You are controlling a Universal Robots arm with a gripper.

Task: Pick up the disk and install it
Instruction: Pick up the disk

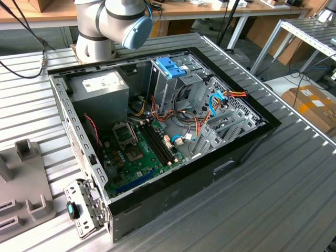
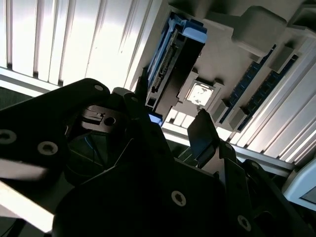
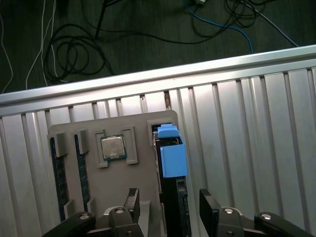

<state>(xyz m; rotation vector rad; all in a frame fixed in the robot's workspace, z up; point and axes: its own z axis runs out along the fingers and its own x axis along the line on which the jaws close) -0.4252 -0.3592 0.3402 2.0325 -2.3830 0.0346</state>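
The ribbed metal counter [image 1: 294,199] holds a big open computer case [image 1: 173,194]. A grey holder [image 1: 26,184] lies at the exterior view's left. In the first wrist view, the disk [image 3: 172,183] stands on its edge in a slot of the holder, blue end up. The pincer [image 3: 169,193] is apart, with 1 finger [image 3: 131,200] on each side of the disk and gaps between. A small square chip [image 3: 113,147] sits close by.
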